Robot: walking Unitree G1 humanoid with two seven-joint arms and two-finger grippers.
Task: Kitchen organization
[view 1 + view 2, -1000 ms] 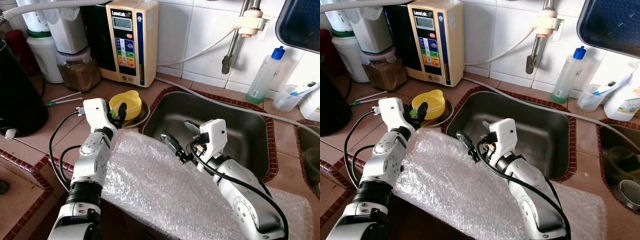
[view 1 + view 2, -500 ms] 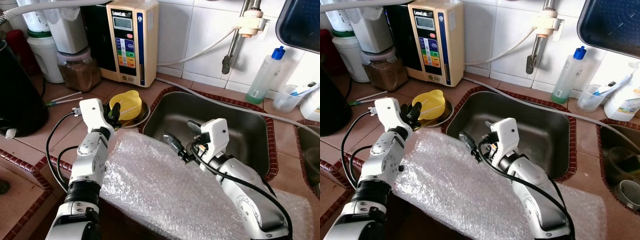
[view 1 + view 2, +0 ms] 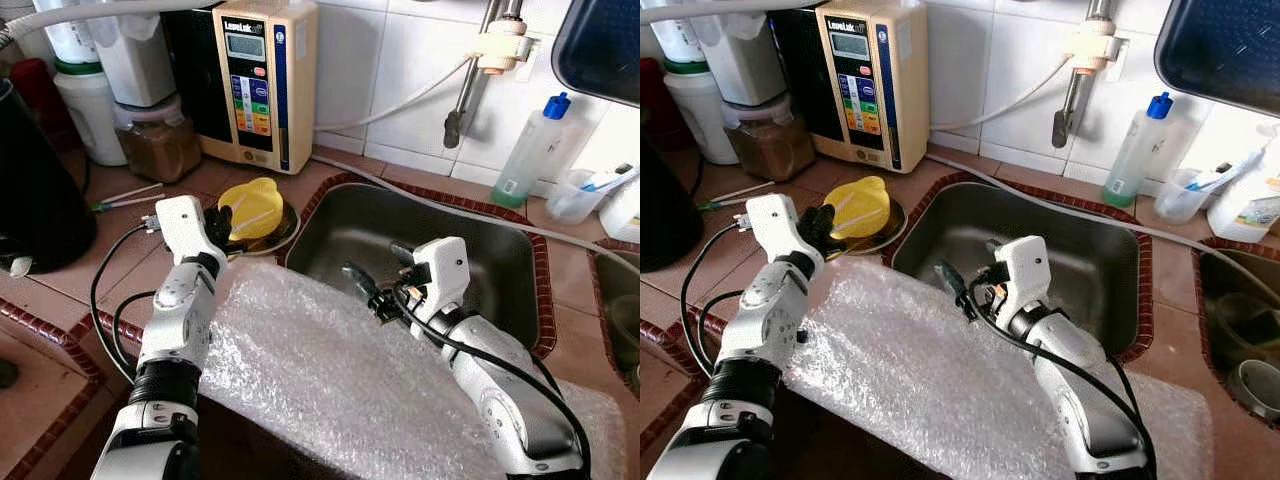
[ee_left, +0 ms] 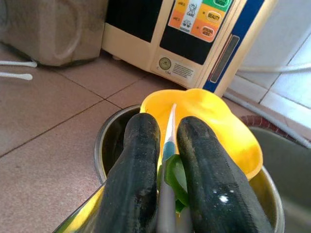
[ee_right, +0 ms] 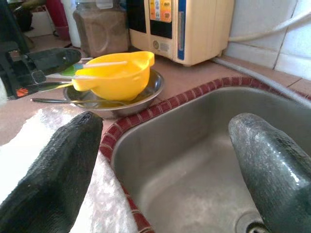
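Observation:
A yellow plastic bowl [image 3: 255, 203] sits in a shallow metal dish [image 3: 284, 233] on the tiled counter, left of the sink. My left gripper [image 4: 167, 141] is at the dish's near rim, shut on a thin white, teal and green stick [image 4: 170, 124] that lies across the bowl. The same gripper [image 3: 215, 226] shows beside the bowl in the left eye view. My right gripper [image 3: 383, 270] hangs open over the near left part of the steel sink [image 3: 500, 262], with nothing between its fingers [image 5: 53, 165].
A sheet of bubble wrap [image 3: 320, 380] covers the counter's front edge under both arms. A cream water machine [image 3: 260, 80], a jar of brown powder [image 3: 155, 140] and a black appliance [image 3: 35, 190] stand at the back left. A tap [image 3: 460, 100] and a clear bottle [image 3: 530, 150] stand behind the sink.
My left gripper has drawn back a little to the left at the dish's rim. My right gripper has shifted right, further over the sink.

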